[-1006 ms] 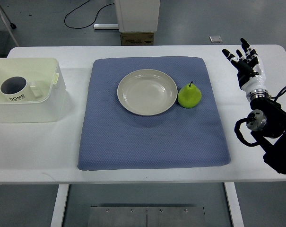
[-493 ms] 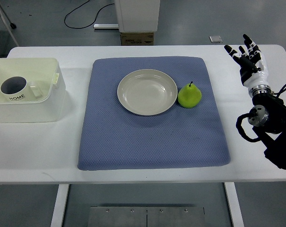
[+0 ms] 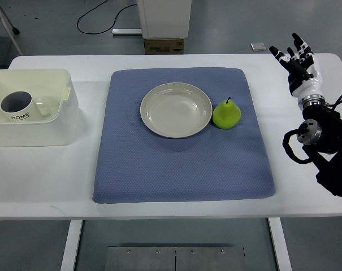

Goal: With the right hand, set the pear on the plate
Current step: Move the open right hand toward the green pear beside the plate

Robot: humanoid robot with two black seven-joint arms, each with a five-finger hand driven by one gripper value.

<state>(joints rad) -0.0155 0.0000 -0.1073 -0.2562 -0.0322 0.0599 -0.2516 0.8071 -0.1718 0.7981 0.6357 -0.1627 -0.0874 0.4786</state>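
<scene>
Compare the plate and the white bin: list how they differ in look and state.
The plate is round, shallow and beige; the white bin is boxy, deep and pale cream. The plate lies on the blue mat; the bin stands on the bare table, left of the mat. The plate is empty; the bin holds a mug. Both are open-topped, and neither is touched by a robot hand.

The right arm (image 3: 329, 152) was cut off by the picture's right edge. The white bin (image 3: 32, 107) was clipped at the left edge. The mug (image 3: 17, 105) inside was partly hidden; its lower print read "HOME".
</scene>
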